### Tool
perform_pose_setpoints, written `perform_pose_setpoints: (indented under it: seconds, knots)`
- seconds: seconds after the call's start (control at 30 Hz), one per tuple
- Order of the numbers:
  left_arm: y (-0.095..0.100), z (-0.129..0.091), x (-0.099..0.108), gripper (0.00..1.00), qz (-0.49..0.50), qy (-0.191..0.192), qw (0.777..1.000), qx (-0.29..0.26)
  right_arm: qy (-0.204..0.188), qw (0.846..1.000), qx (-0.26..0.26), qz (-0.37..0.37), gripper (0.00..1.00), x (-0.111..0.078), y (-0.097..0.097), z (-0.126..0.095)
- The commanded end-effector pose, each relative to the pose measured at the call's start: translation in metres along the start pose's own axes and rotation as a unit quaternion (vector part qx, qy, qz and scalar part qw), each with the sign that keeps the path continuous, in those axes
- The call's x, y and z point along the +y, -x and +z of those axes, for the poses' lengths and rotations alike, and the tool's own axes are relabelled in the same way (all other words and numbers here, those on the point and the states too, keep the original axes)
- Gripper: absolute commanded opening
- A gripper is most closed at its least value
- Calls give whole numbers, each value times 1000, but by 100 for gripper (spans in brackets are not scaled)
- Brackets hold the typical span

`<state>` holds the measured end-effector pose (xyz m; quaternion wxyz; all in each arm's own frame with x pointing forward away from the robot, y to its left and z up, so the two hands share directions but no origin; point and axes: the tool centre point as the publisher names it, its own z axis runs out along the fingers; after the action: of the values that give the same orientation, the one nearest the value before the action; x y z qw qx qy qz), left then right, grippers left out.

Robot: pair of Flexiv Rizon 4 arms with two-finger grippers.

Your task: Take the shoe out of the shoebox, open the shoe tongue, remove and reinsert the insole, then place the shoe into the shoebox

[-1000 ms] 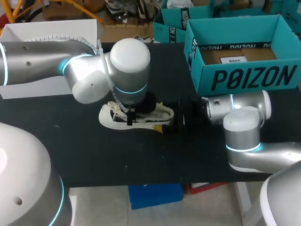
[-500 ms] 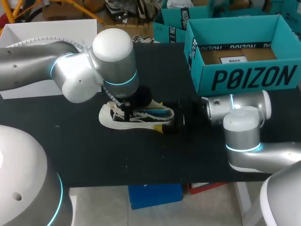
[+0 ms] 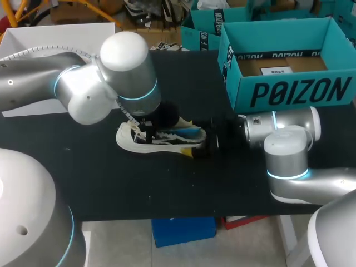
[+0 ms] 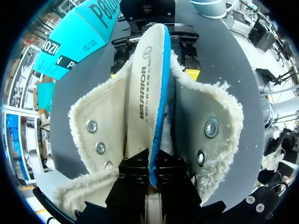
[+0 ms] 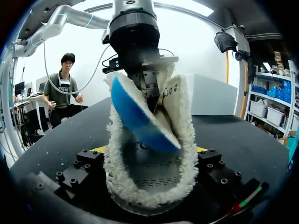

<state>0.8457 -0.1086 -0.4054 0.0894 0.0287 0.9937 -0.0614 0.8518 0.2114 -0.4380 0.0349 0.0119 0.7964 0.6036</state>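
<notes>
Black table [image 3: 111,183] fills the lower half of the head view, where the right arm [image 3: 289,161] enters from the lower right corner. The right gripper [image 5: 151,150] is clamped across one end of the shoe [image 3: 139,142], with a yellow-tipped finger pressed to each fleecy side, as the right wrist view shows. The cream, fleece-lined shoe sits at centre frame, out of the shoebox [image 3: 289,92] and well apart from it, its collar spread wide. Above the shoe, the left arm [image 3: 100,83] reaches in from the left edge and points down into the opening. The left gripper [image 4: 150,164] pinches one end of the insole [image 4: 145,88] tight between both black fingers. The insole is cream on top and bright blue beneath. It stands on edge and tilted, its gripped end raised out of the shoe and its other end running down toward the right gripper. Farther back, at upper right, the teal shoebox sits open near the table's far edge. A white box [image 3: 61,36] stands at upper left, behind the left arm.
</notes>
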Motion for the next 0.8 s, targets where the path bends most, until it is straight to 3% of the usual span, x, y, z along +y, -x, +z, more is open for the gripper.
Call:
perform_pose_setpoints:
  seconds: [0.03, 0.3, 0.33, 0.37, 0.43, 0.53, 0.63, 0.8]
  knots:
    - [-3, 0, -1, 0, 12, 2, 1000, 9, 0, 1000, -1, 1, 0, -10, 1, 2]
    - [2, 12, -8, 1, 1, 10, 1000, 21, 0, 1000, -1, 1, 0, -10, 1, 2]
    - [3, 12, -8, 29, 0, 10, 1000, 21, 0, 1000, -1, 1, 0, -10, 1, 2]
    - [4, 12, -9, 40, -1, 9, 1000, 22, 0, 1000, -1, 1, 0, -10, 1, 2]
    - [5, 11, -12, 48, -2, 7, 1000, 23, 0, 1000, -1, 1, 0, -10, 1, 2]
    - [8, 10, -16, 46, -1, 1, 1000, 24, 0, 1000, -1, 1, 0, -10, 1, 2]
    - [8, 9, -19, 35, 0, -2, 1000, 23, 0, 1000, -1, 1, 0, -10, 1, 2]
    - [8, 9, -25, 34, 8, -8, 1000, 25, 0, 1000, -1, 1, 0, -10, 1, 2]
